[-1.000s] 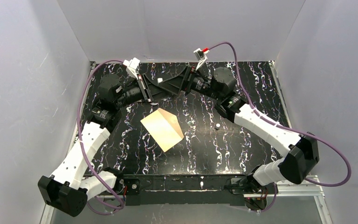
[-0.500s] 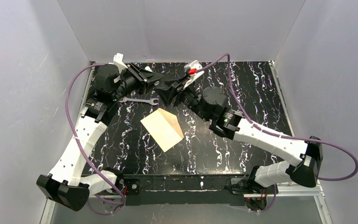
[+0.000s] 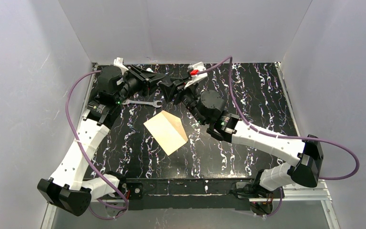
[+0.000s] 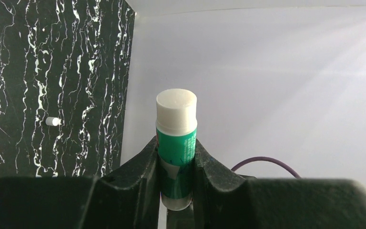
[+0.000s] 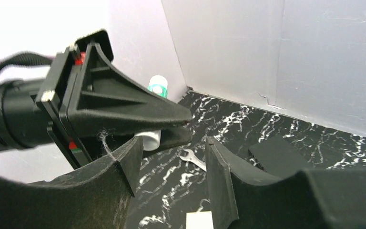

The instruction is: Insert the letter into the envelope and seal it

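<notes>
Left gripper (image 4: 176, 147) was clamped across a green-and-white plastic glue stick (image 4: 176, 125), over the far side of the black white-veined table (image 3: 262, 95). Right gripper (image 5: 171, 155) stood part-open, empty, just beside it. Cream rectangular paper envelope (image 3: 166, 132) lay flat mid-table, nearward of both, long axis far-left to near-right; right gripper judged marginally nearer. Tan letter was not separately discernible.

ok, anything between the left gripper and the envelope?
Nothing in the air. The left gripper, shut on the glue stick, hangs over the far table, the open right gripper at its tip. Only the wrench lies between, flat on the table just beyond the far corner of the envelope.
</notes>
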Available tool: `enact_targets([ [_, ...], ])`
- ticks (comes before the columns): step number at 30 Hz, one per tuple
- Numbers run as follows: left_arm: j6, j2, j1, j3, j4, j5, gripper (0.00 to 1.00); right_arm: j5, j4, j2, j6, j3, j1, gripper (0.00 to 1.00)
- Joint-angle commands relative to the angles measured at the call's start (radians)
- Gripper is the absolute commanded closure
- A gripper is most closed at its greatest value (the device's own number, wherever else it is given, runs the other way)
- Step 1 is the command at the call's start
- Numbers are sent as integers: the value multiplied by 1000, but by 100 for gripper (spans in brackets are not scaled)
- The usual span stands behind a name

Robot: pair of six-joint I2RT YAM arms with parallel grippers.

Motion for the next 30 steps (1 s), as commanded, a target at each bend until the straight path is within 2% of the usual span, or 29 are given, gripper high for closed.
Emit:
enact_targets([
  [1, -25, -42, 2, -20, 41, -11, 100, 62, 142, -33, 110, 7, 8, 41],
  [5, -43, -38, 2, -33, 71, 9, 100, 26, 82, -10, 143, 54, 8, 31],
  [9, -48, -35, 2, -30, 85, 23, 100, 28, 63, 12, 159, 59, 8, 29],
  [12, -49, -41, 2, -38, 98, 20, 100, 1, 72, 29, 152, 59, 9, 38],
  [14, -51, -41, 2, -38, 102, 24, 100, -12, 73, 35, 147, 59, 9, 50],
  [16, -52, -38, 2, -34, 102, 34, 100, -31, 77, 42, 130, 60, 9, 66],
  [17, -53, -37, 2, -33, 102, 36, 100, -32, 76, 44, 127, 62, 9, 68],
  [23, -53, -29, 4, -30, 118, 46, 100, -18, 84, 51, 120, 69, 11, 47],
  [27, -45, -26, 6, -24, 112, 61, 100, 31, 97, 53, 135, 70, 11, 46],
  [30, -48, -30, 7, -37, 118, 73, 100, 105, 114, 59, 166, 71, 11, 51],
])
